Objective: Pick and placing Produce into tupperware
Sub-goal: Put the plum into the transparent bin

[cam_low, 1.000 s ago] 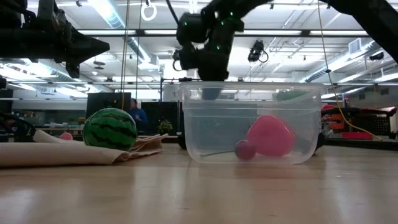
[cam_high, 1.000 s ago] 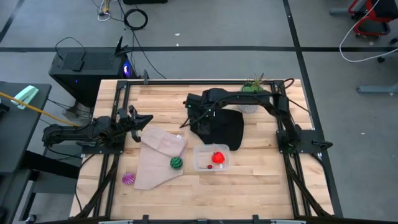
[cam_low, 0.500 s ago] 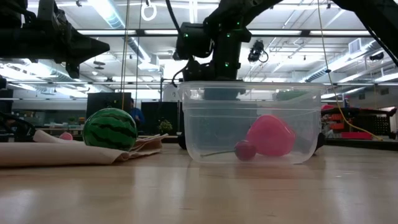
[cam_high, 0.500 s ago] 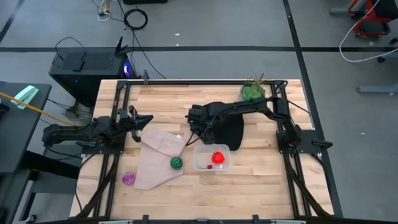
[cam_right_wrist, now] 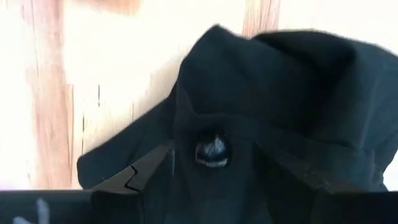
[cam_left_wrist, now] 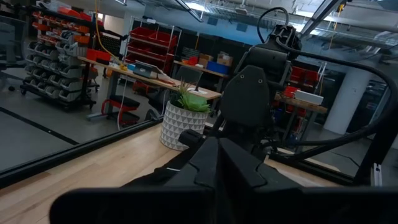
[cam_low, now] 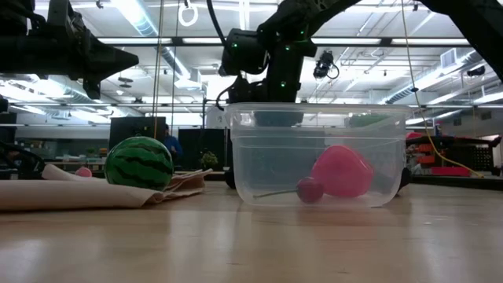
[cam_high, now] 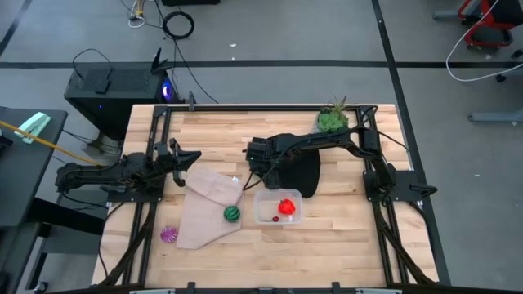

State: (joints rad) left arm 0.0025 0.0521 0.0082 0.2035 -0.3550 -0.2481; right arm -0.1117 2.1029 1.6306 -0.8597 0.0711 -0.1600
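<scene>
The clear tupperware (cam_high: 278,207) stands near the table's middle, with the red produce (cam_high: 286,205) lying on its floor. The green striped ball (cam_high: 232,213) rests on a beige cloth (cam_high: 204,214). On the wood by that cloth's near left corner sits the purple ball (cam_high: 169,235). My right gripper (cam_high: 260,167) is open and points down over the left part of a black cloth (cam_right_wrist: 292,93), just beyond the tupperware. Its fingers (cam_right_wrist: 149,168) stand on either side of a raised fold. My left gripper (cam_high: 192,155) is shut and hovers at the table's left. My right gripper's open fingers come from above at the black cloth's left part (cam_right_wrist: 214,124), which lies on the table. I cannot tell whether the fingertips touch the cloth.
A potted plant (cam_high: 331,122) stands at the far edge, right of the middle. The black cloth (cam_high: 301,173) lies between the plant and the tupperware. Bare wood stretches right of the tupperware and along the near edge.
My right gripper has sunk toward the black cloth and shifted a little toward the table's near edge, now low behind the tupperware. The produce, the cloths and the tupperware have stayed in place.
</scene>
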